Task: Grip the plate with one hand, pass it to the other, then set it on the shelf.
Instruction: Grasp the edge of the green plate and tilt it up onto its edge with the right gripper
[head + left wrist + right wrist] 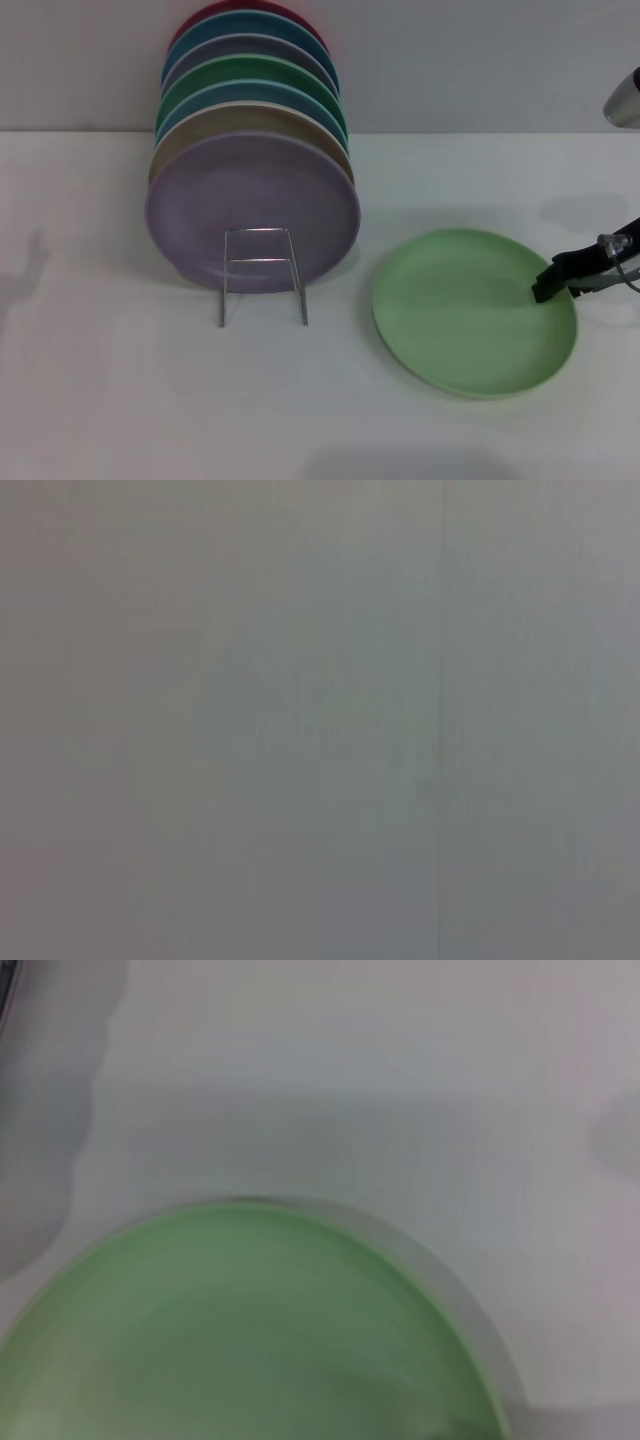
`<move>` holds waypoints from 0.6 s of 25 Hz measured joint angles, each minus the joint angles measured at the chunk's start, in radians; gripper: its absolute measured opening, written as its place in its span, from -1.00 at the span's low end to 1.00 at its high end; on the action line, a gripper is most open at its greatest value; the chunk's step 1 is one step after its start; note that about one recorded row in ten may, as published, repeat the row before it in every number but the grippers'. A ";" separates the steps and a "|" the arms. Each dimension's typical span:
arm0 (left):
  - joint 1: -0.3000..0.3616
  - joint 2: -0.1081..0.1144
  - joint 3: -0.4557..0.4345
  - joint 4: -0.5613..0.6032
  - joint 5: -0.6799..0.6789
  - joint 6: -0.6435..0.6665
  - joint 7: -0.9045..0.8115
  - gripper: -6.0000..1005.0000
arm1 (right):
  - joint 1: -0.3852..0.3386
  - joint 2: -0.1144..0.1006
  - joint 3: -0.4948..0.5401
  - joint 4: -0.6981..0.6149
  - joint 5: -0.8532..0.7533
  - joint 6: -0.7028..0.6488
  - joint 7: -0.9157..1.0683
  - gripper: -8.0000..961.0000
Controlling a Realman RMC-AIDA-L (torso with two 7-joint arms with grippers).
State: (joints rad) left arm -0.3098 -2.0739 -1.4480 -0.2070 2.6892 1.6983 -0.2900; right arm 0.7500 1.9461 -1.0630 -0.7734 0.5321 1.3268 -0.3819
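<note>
The light pastel-green plate (pixel 470 308) lies flat on the white table, to the right of the wire shelf (pixel 262 275). My right gripper (pixel 550 287) reaches in from the right and sits at the plate's right rim, low over it. I cannot tell whether it grips the rim. The right wrist view shows the plate (pixel 250 1330) close below, with bare table beyond it. My left gripper is out of view; the left wrist view shows only a blank grey surface.
The shelf holds several upright plates, with a lilac plate (pixel 252 210) at the front and a darker green one (pixel 262 70) further back. The upright wire loop stands in front of the lilac plate. A wall runs behind the table.
</note>
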 joint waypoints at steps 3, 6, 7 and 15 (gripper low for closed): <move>0.000 0.000 0.000 0.000 0.000 0.000 0.000 0.68 | 0.000 -0.001 0.000 0.002 0.000 0.000 0.000 -0.21; 0.001 0.001 0.000 0.000 0.000 0.000 0.000 0.68 | 0.000 -0.001 0.000 0.002 0.000 0.000 0.000 -0.44; 0.001 0.001 0.000 0.000 0.000 0.000 0.000 0.68 | 0.000 -0.001 0.000 0.004 0.000 -0.001 0.000 -0.44; 0.006 0.002 0.000 0.000 0.000 0.004 0.000 0.68 | -0.002 -0.001 0.000 0.008 -0.001 0.000 -0.001 -0.44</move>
State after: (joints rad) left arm -0.3043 -2.0724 -1.4481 -0.2070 2.6890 1.7023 -0.2900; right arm 0.7476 1.9452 -1.0629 -0.7657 0.5309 1.3265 -0.3831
